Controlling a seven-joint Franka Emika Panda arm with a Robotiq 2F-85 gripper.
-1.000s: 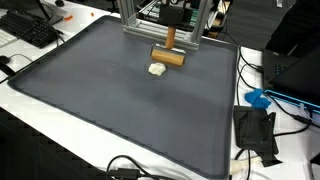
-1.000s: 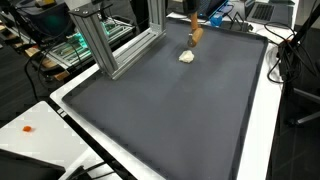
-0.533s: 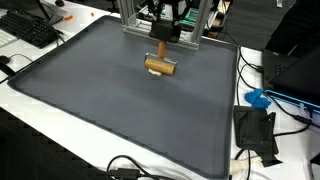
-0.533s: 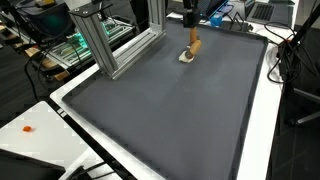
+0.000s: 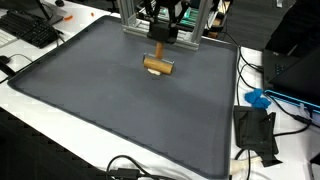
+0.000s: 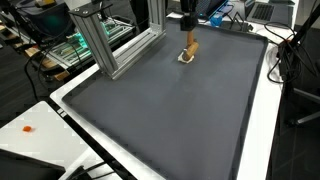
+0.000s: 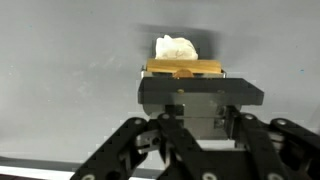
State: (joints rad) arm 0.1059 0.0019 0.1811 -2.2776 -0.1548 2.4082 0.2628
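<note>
My gripper point(image 5: 163, 27) is shut on the upright handle of a wooden T-shaped tool point(image 5: 158, 64). It hangs over the far part of the dark mat point(image 5: 90, 100). The tool's crosswise head rests low, at or just above the mat. A small white crumpled lump point(image 6: 183, 59) lies right beside the tool point(image 6: 190, 47). In the wrist view the lump point(image 7: 175, 46) shows just beyond the wooden head point(image 7: 185, 68), with the gripper point(image 7: 200, 105) below them. From one exterior camera the head hides part of the lump.
An aluminium frame point(image 6: 100, 40) stands at the mat's far edge, close behind the gripper. A keyboard point(image 5: 30, 28) lies off one corner. A blue object point(image 5: 258, 99), a black box point(image 5: 255, 130) and cables sit beside the mat. An orange speck point(image 6: 27, 129) lies on the white table.
Over the last second the tool came down and shifted onto the lump's spot, so its head now covers part of the lump in one exterior view. Since half a second ago almost nothing moved.
</note>
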